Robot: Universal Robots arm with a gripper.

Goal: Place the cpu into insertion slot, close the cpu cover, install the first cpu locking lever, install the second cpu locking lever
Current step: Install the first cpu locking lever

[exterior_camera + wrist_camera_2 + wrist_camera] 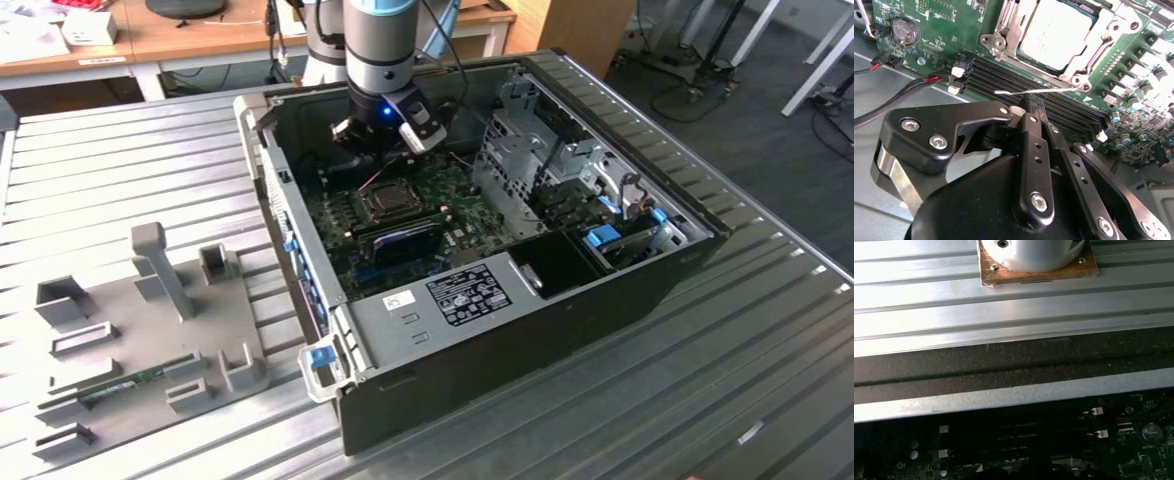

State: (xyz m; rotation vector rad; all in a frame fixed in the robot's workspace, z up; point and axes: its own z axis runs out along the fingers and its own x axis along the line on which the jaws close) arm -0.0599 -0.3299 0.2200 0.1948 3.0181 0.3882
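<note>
With the cpu (1056,31) already seated in the insertion slot (387,203) and the cpu cover (1089,47) down, gripper (1030,102) jaws are pinched on a thin lever (1019,92), not yet latched.

tool (384,150) above open computer case (641,270)

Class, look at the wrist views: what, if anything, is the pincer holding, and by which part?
The pincer is shut on the thin silver locking lever, gripping it partway along, beside the cpu cover.
</note>
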